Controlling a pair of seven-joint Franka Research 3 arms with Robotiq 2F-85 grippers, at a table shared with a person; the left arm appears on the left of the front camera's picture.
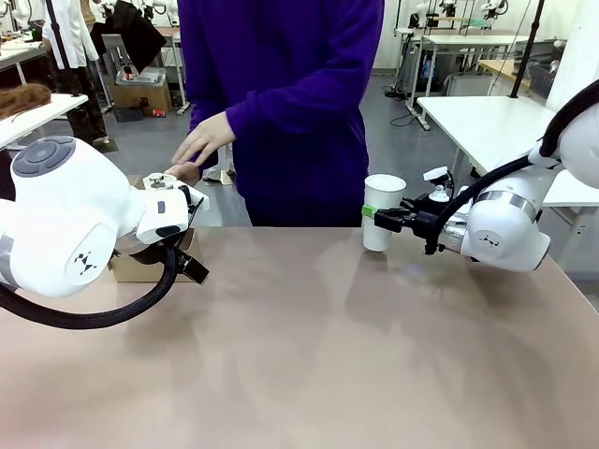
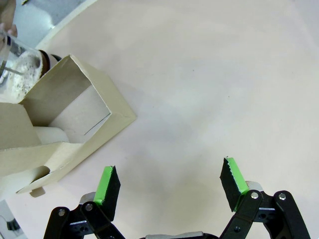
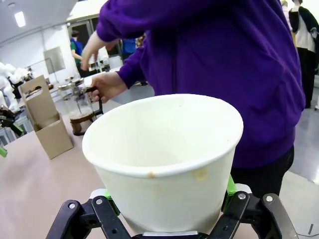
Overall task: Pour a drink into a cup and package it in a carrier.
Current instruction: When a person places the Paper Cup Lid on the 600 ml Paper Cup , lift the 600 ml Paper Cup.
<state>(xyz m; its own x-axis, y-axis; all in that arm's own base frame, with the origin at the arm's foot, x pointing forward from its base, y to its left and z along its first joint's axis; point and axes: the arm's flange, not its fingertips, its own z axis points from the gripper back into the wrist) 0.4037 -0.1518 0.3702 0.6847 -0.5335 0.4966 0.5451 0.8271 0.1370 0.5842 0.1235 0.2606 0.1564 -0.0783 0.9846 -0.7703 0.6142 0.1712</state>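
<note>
the open-topped white cup (image 1: 383, 198) is clamped upright between the pads of the right gripper (image 1: 379, 217) at the table's (image 1: 309, 355) far edge. the left gripper (image 2: 169, 181) is held wide open and empty, just beside the carrier (image 2: 75, 107). the carafe (image 3: 79, 105) behind the carrier is grasped by the person's hand (image 3: 105, 85).

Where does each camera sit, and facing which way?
Front: fixed between the arms, facing across the table at the person in purple; white left arm, right arm show.
Left wrist: looks down past the open left gripper at the table and the brown cardboard carrier.
Right wrist: looks along the right gripper, clamped on the lidless white tapered paper cup, toward the person.
Shared: both wrist views show the carrier and clear glass carafe.
</note>
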